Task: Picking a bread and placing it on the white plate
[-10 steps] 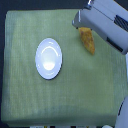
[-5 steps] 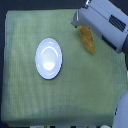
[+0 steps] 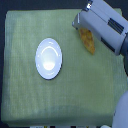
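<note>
White plate [image 3: 49, 58] sitting empty on the green-covered counter [image 3: 20, 100], left of centre. Bread [image 3: 88, 40] lying well apart, upper right; gripper [image 3: 84, 27] closing in, now overlapping its top end. Fingers hidden, grip undeterminable; pickup seemingly beginning.

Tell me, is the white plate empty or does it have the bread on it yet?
Empty. The white plate shows only its bare glossy surface; the bread lies apart on the green cloth, partly under the gripper.

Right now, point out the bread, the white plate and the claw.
bread [image 3: 89, 42], exterior view, on its visible middle.
white plate [image 3: 49, 58], exterior view, on its centre.
claw [image 3: 79, 24], exterior view, on its tip above the bread.
</note>
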